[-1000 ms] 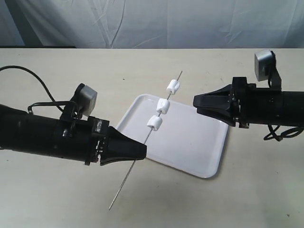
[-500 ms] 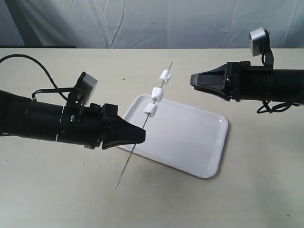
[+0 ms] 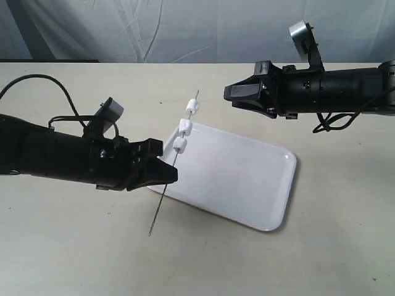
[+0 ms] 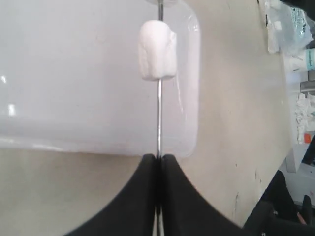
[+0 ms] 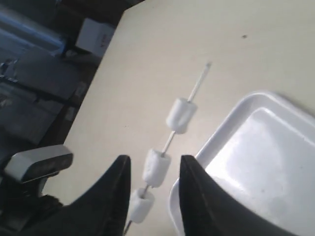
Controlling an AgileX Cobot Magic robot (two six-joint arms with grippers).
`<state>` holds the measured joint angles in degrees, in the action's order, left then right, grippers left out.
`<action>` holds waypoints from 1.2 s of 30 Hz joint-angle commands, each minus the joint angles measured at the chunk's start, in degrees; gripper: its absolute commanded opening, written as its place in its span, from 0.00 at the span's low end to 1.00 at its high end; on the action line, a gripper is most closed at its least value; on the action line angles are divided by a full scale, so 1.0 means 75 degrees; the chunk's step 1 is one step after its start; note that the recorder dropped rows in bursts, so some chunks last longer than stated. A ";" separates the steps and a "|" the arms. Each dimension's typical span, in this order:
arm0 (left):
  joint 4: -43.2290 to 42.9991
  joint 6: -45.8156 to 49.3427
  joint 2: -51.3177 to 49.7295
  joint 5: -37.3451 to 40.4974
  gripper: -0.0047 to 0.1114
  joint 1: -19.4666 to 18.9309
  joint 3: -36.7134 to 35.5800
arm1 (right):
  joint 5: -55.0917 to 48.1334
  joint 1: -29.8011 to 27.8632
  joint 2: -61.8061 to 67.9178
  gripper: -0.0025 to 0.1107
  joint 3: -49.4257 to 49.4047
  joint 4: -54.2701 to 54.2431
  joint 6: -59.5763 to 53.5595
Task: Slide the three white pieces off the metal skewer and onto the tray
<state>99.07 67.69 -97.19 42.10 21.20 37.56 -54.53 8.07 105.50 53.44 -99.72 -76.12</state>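
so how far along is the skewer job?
Done: nothing; the three white pieces all sit on the metal skewer, none on the tray. In hand: left gripper shut on the skewer below them; right gripper open, beside the skewer, not touching. Left: slide all three off.

A lab: draped grey backdrop (image 3: 185, 31) behind a beige table (image 3: 74, 246).

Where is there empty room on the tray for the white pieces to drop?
The tray is bare all over, right across to the rim farthest from the metal skewer. It is crowded only at the corner by the left gripper, where the three white pieces hang on the skewer.
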 commanded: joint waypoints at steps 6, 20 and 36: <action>0.0117 -0.0676 0.0092 0.0126 0.04 0.0081 0.1144 | 0.0559 0.0167 0.0007 0.31 0.0807 -0.0030 0.0368; 0.0117 -0.1060 0.0092 0.1237 0.04 0.0081 0.1164 | 0.0925 0.0704 0.0007 0.31 0.1315 -0.0030 0.0583; 0.0117 -0.0810 0.0092 0.1344 0.04 0.0081 0.1164 | 0.1470 0.0704 0.0007 0.45 0.1315 -0.0030 0.1040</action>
<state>99.46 60.97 -97.15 51.74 21.45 46.04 -44.62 13.33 105.61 62.83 -99.72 -68.81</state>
